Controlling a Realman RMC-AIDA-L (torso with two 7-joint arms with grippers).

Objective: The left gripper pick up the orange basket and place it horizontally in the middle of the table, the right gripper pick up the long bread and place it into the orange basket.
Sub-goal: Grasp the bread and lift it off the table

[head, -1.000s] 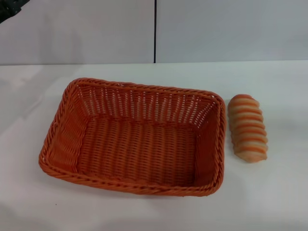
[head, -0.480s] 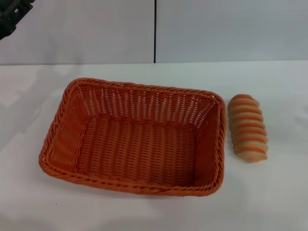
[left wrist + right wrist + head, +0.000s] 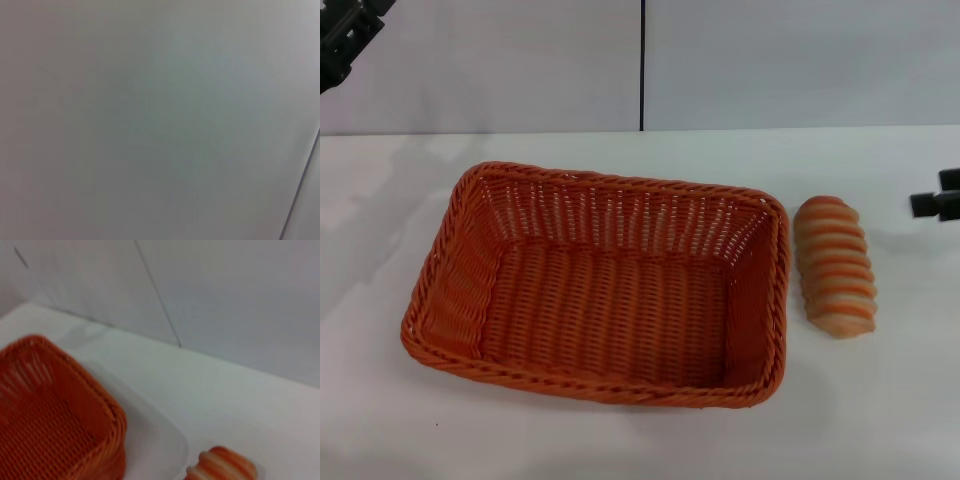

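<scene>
- Nearest me, the orange basket [image 3: 598, 285] sits on the table [image 3: 880, 410] about mid-table, long side running across, its bottom showing bare weave with nothing in it. I'd say the first half of the job, setting the basket level in the middle, looks done.
- Just beside the basket's right end, but apart from it, lies the long bread [image 3: 835, 264], lengthwise front to back on the tabletop. It is not in the basket, so that half is still to do. The right wrist view shows the same pairing: basket corner [image 3: 55, 415] and the bread's end [image 3: 222, 467] with bare table between them.
- Farther right, at the edge of the head view, the right gripper [image 3: 940, 203] pokes in, near the bread but well clear of it and holding nothing. Only a sliver shows, so I cannot tell whether its jaws are apart or together.
- Farthest off, up in the left corner against the wall, the left gripper [image 3: 345, 35] hangs high, well away from the basket. Its jaws I cannot make out either; its wrist camera sees only blank wall.
- Against half a second ago: basket and bread have not budged; the right gripper was not in sight then and has now come in; the left one shows more and sits a shade lower.
</scene>
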